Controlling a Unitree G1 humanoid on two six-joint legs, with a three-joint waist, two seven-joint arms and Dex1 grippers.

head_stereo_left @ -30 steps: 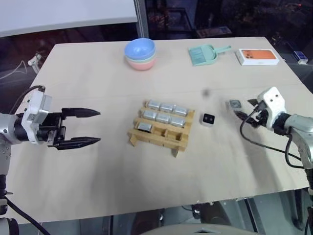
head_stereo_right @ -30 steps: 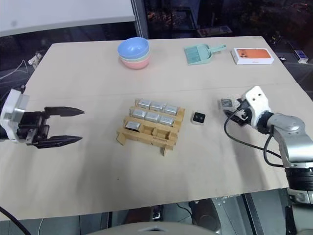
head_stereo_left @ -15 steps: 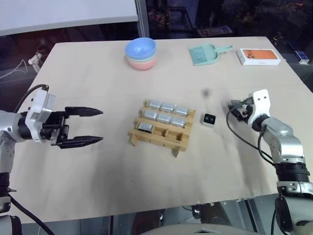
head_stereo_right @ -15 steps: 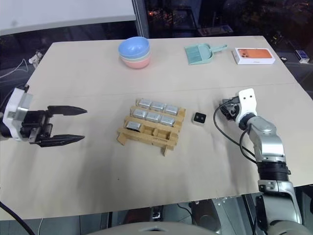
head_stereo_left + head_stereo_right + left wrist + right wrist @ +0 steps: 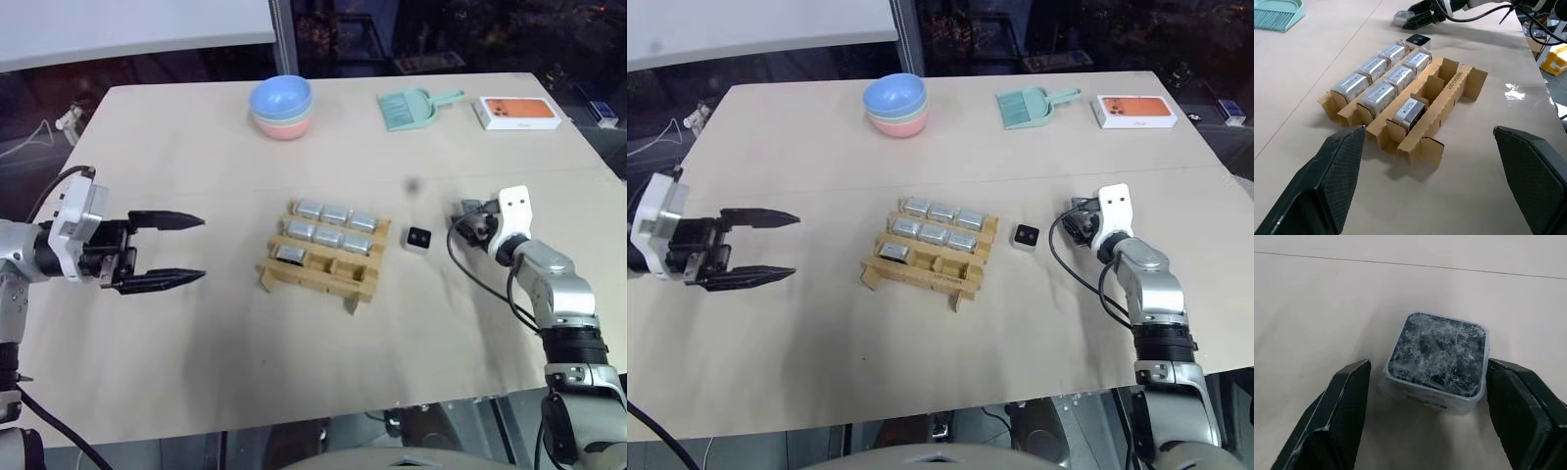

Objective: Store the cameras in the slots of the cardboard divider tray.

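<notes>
Both jaws stood apart: the right gripper (image 5: 1425, 401) at centre right straddled a plastic-wrapped camera (image 5: 1437, 361) on the table (image 5: 196, 372), one finger touching its side and the other apart, while the left gripper (image 5: 174, 250) hung parted and empty at mid-left. Seven cameras (image 5: 328, 227) filled slots of the cardboard divider tray (image 5: 318, 269) at centre frame. Another camera (image 5: 418, 238) lay just right of the tray.
</notes>
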